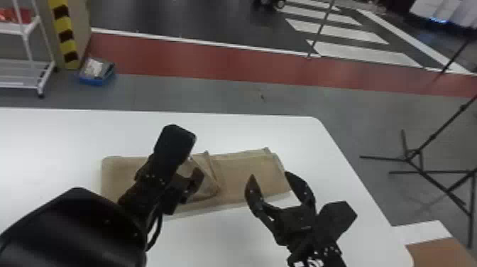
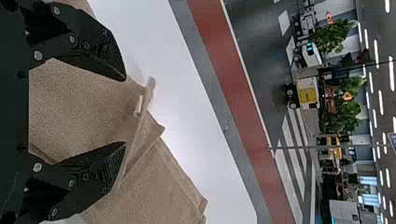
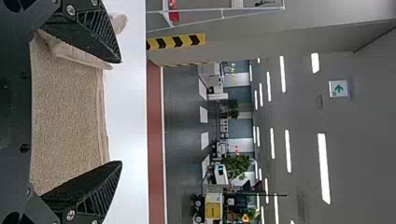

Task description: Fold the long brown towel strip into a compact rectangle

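Note:
The brown towel strip (image 1: pixel 248 170) lies across the white table, its left part flat and a raised fold standing near its middle; its right part looks layered. My left gripper (image 1: pixel 193 177) is over the towel's middle, beside that fold. In the left wrist view the left gripper (image 2: pixel 123 112) is open, with towel cloth (image 2: pixel 84 107) between and beyond its fingers. My right gripper (image 1: pixel 273 177) stands open at the towel's right end. In the right wrist view the right gripper (image 3: pixel 121 112) has its fingers wide apart, with the towel (image 3: pixel 70 116) between them.
The white table (image 1: pixel 227 131) has its right edge just beyond my right gripper. A second white surface with a brown part (image 1: pixel 433 252) is at the lower right. On the floor stand a black tripod (image 1: pixel 411 156), a blue bin (image 1: pixel 96 72) and a white rack (image 1: pixel 26 71).

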You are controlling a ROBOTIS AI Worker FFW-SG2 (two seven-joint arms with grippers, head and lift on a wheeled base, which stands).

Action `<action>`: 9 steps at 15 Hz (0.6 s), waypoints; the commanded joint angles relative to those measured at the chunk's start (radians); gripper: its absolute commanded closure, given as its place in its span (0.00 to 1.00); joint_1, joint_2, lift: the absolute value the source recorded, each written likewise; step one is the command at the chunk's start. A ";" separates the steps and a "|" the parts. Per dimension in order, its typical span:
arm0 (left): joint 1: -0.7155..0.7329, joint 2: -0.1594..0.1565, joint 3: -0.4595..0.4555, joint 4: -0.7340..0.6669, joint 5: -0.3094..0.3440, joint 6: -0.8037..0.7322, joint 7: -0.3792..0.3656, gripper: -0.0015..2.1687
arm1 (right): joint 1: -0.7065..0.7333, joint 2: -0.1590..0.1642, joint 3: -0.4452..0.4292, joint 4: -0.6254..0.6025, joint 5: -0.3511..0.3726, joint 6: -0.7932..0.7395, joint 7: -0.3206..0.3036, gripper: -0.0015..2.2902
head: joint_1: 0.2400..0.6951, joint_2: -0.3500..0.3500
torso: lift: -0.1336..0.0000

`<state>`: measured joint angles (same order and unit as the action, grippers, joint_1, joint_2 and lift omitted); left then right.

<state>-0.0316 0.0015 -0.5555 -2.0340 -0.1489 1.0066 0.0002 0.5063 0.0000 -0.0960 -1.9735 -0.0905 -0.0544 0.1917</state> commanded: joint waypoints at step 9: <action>0.340 0.049 0.374 -0.110 0.092 -0.559 -0.017 0.01 | -0.210 0.001 0.071 0.100 0.063 0.281 0.020 0.05 | 1.00 0.31 | 0.12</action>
<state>0.2548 0.0436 -0.2342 -2.1548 -0.0938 0.5696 -0.0168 0.3446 0.0000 -0.0420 -1.9058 -0.0345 0.1728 0.2091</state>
